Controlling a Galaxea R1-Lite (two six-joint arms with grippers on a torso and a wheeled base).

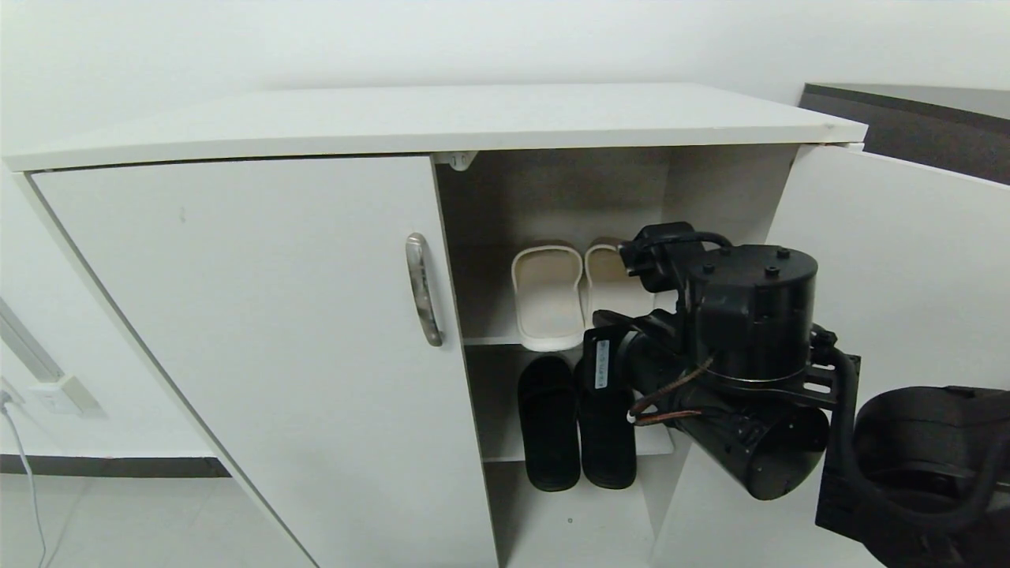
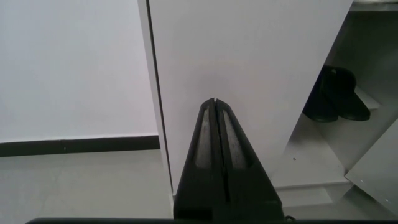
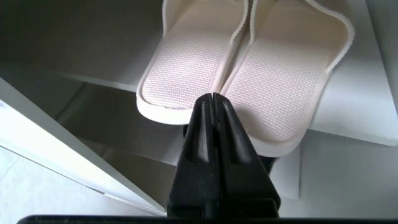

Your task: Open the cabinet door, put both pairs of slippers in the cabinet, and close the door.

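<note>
Head camera looking forward and down into the cabinet [image 1: 442, 118], left wrist camera facing its closed door [image 2: 249, 50] nearby, right wrist camera close over cream slippers [image 3: 249, 74], shared with head view.

In the cabinet [image 1: 442, 118] before me, the upper shelf [image 1: 488, 341] carries the beige slippers [image 1: 548, 298], lying side by side and touching. The lower shelf [image 1: 497, 457] carries the black slippers [image 1: 548, 422], also side by side, their near ends past its front edge.

Blocked on the left by shut left door [image 1: 237, 315]. Open beside swung-out right door [image 1: 907, 260]. Upper shelf [image 1: 489, 341] taken by cream slippers [image 1: 548, 300], lower shelf [image 1: 501, 456] by black slippers [image 1: 548, 422]; free room over bottom board [image 1: 568, 525].
</note>
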